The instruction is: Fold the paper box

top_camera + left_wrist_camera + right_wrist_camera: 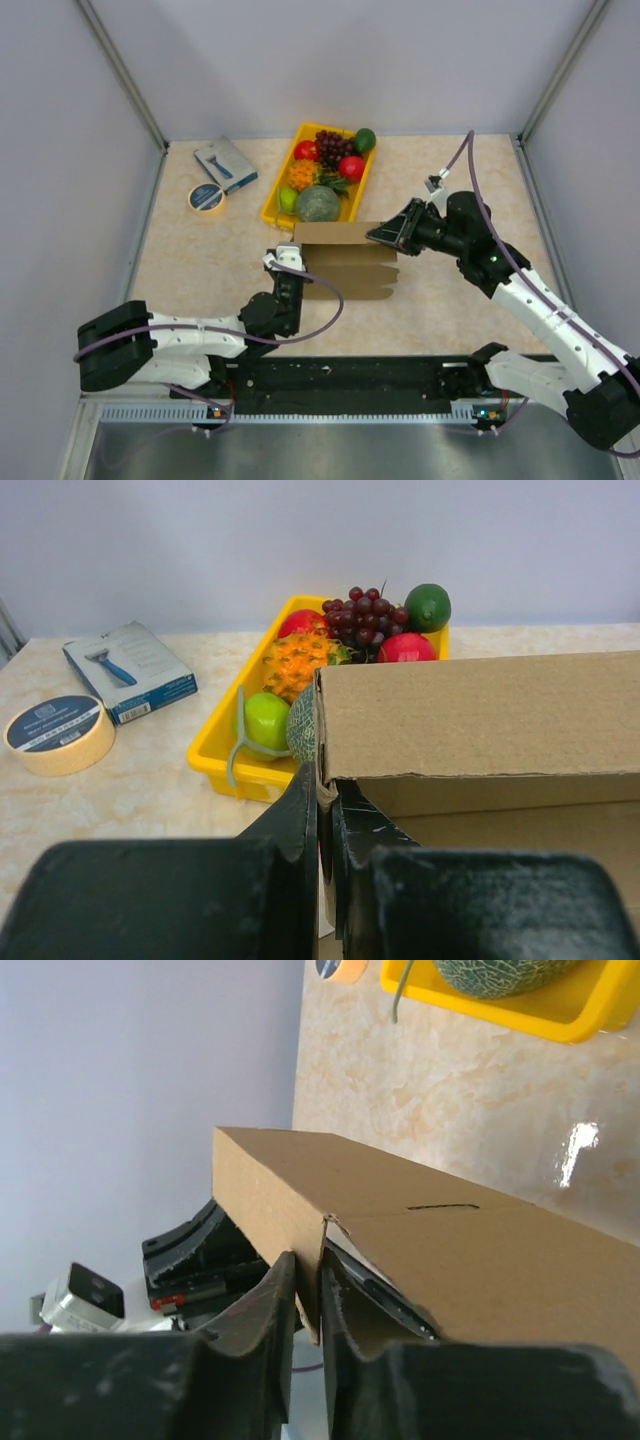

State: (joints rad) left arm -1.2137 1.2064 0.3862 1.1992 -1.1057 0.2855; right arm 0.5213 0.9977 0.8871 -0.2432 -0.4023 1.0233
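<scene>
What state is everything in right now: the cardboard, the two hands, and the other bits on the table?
paper box: partly folded, rear panel raised
left hand: shut on its left end
right hand: shut on its right end
yellow tray: full of fruit
tape roll: lying flat
blue-grey box: closed, lying flat

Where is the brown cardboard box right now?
In the overhead view the cardboard box lies mid-table, just nearer than the yellow fruit tray, with the left gripper pinching its left edge and the right gripper its right edge.
</scene>
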